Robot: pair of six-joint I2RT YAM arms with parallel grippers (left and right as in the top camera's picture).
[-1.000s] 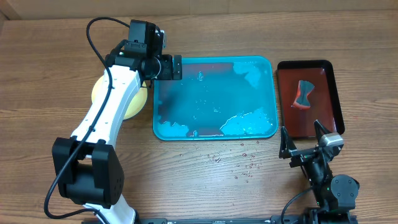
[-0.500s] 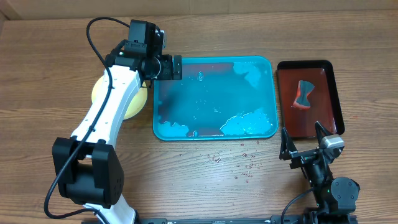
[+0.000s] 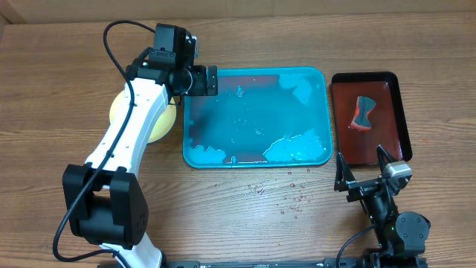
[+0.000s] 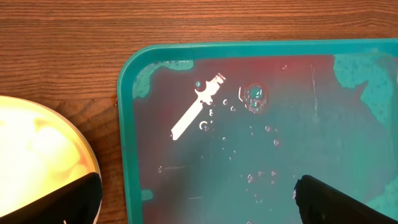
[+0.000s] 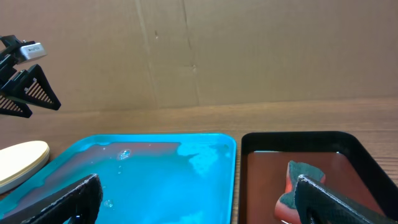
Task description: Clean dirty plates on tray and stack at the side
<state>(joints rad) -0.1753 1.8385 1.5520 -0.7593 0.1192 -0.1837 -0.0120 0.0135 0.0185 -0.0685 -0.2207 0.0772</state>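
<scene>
Teal tray [image 3: 256, 163] holds only reddish water [image 4: 261, 143]. Plates [image 3: 117, 108] sit on desk [image 3: 59, 74] just beside its left edge, likely stacked, mostly hidden. Left hand [image 3: 212, 80] released, empty, over tray's corner; right hand [image 3: 361, 167] released too. Looks finished. Next: lift left arm [image 3: 126, 138] clear.

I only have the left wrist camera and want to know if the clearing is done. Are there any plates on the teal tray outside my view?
Observer: No. In the overhead view the whole tray is wet but holds no plates.
Operator: Where did they go?
Observer: A pale yellow plate lies on the table to the left of the tray, partly under the left arm. I cannot tell how many are stacked there.
Operator: What is the other arm doing?
Observer: The right arm, by the dark red tray, has its jaws open and empty.
</scene>
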